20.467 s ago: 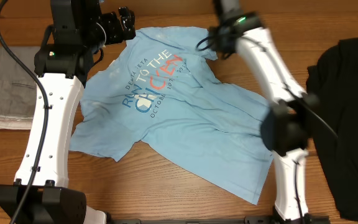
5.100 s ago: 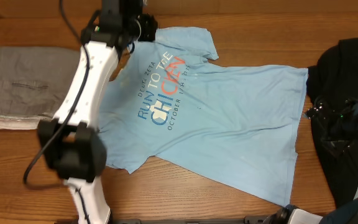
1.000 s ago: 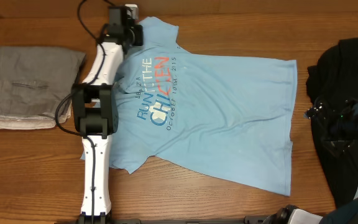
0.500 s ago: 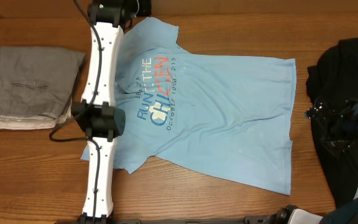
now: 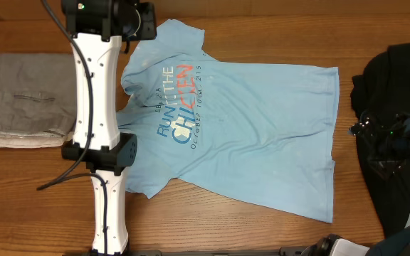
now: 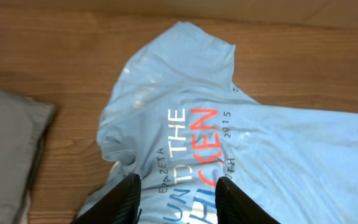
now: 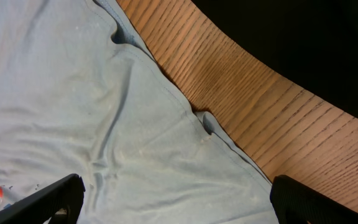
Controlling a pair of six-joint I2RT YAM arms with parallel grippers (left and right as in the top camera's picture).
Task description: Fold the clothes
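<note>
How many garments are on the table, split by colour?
Light blue T-shirt: 1
Grey folded garment: 1 (a paler layer shows at its near edge; cannot tell if that is a separate piece)
Black garment: 1 (a heap, partly cut off by the frame edge)
Total: 3

The blue shirt (image 5: 248,135) covered the middle of the table (image 5: 283,39). Bare wood ran along the far edge and at the front left, so a gripper could pass there. A grey cloth pile (image 5: 27,99) blocked the left side. A black heap (image 5: 397,78) blocked the right. The left arm (image 5: 91,92) stood tall over the shirt's left edge.
</note>
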